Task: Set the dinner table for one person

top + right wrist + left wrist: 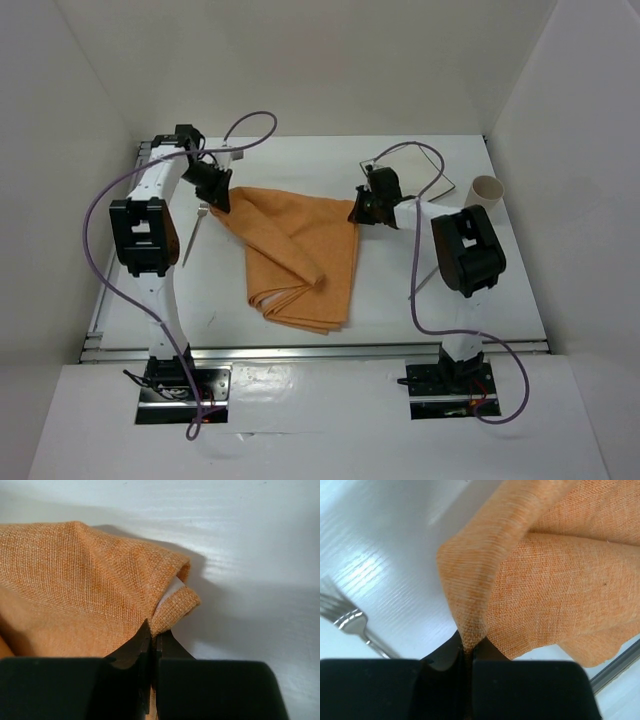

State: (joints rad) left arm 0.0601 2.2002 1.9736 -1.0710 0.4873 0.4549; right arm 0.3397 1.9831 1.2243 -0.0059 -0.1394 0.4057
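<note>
An orange cloth placemat (300,250) lies crumpled and partly folded on the white dinner table (300,160). My left gripper (218,200) is shut on the cloth's far left corner; in the left wrist view the fabric (545,570) is pinched into a peak between the black jaws of that gripper (468,650). My right gripper (362,213) is shut on the far right corner, where the cloth's hem (175,607) curls over the jaws of this gripper (154,637). The cloth's near end sags in loose folds towards the table's front.
A metal fork (350,620) lies on the table just left of the left gripper, also showing as the fork (193,238) from above. A cream paper cup (487,190) stands at the far right. White walls close in three sides.
</note>
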